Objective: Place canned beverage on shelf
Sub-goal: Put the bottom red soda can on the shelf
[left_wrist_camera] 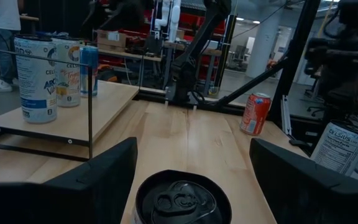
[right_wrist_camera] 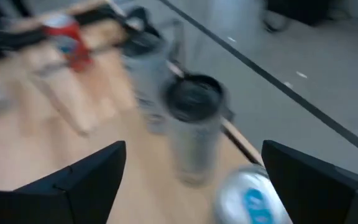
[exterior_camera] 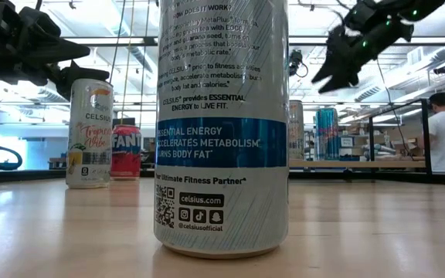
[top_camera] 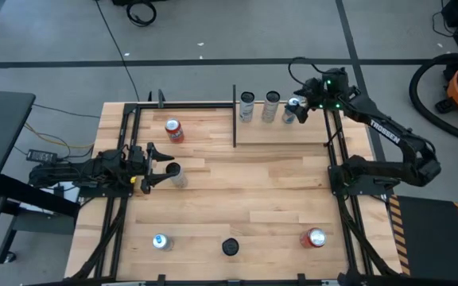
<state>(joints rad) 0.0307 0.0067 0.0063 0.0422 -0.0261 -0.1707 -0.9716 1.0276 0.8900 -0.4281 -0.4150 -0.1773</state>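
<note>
Shelf sits at the table's one o'clock corner in the high view, three cans along its far edge: two tall silver cans and a short blue can. Right gripper hangs just above the blue one, fingers spread wide and empty; its wrist view shows the blue can's top by the right finger. Left gripper, at nine o'clock, is open beside a pale can, whose dark lid only the left wrist view reveals. Low view shows the nearest can's label.
</note>
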